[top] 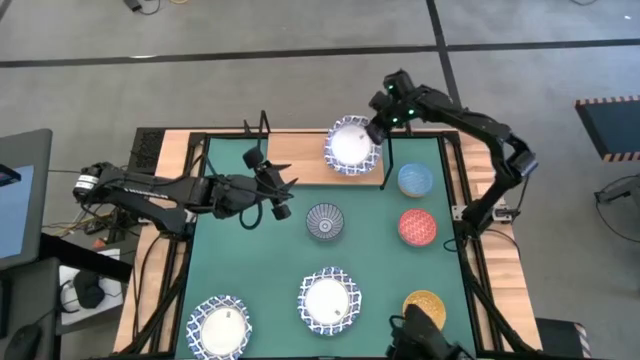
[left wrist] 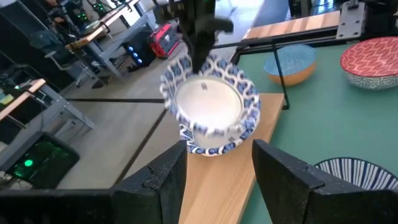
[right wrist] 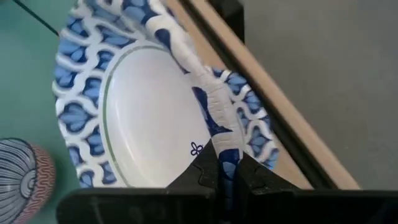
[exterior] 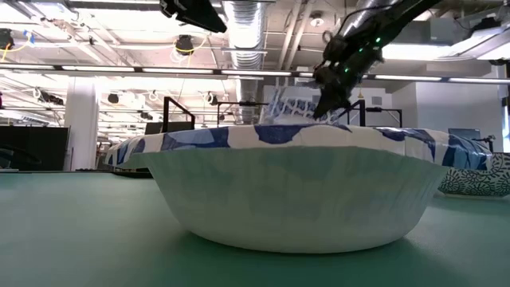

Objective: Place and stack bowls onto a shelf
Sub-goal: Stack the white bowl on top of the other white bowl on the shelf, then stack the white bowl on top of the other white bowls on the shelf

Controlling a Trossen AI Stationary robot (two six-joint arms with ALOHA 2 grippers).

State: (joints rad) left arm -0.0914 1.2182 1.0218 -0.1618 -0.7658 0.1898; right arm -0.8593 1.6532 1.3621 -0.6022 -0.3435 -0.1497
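Note:
A wide blue-and-white bowl (top: pixel 348 147) with a white centre is over the right part of the shelf's wooden board (top: pixel 295 160), at the table's far side. My right gripper (top: pixel 377 128) is shut on its rim. In the left wrist view the bowl (left wrist: pixel 210 106) tips its inside toward the table's left. My left gripper (top: pixel 278 190) hovers open to the left of the bowl, at the shelf's near edge. It points at the bowl, with nothing between its fingers (left wrist: pixel 171 171). My right gripper pinches the bowl's patterned rim (right wrist: pixel 221 134) between its two fingers, on the bowl's far right side. The fingers slant down from above and from the table's right. The bowl hangs tilted. Whether its lower edge (left wrist: pixel 214 148) rests on the board, I cannot tell.
On the green mat stand a grey-blue patterned bowl (top: pixel 325 222), a light blue bowl (top: pixel 415 180), a red bowl (top: pixel 417 227) and a yellow-gold bowl (top: pixel 424 308). Two wide blue-and-white bowls (top: pixel 328 300) (top: pixel 220 325) sit near the front edge. Black wire posts (top: pixel 262 125) rise from the shelf.

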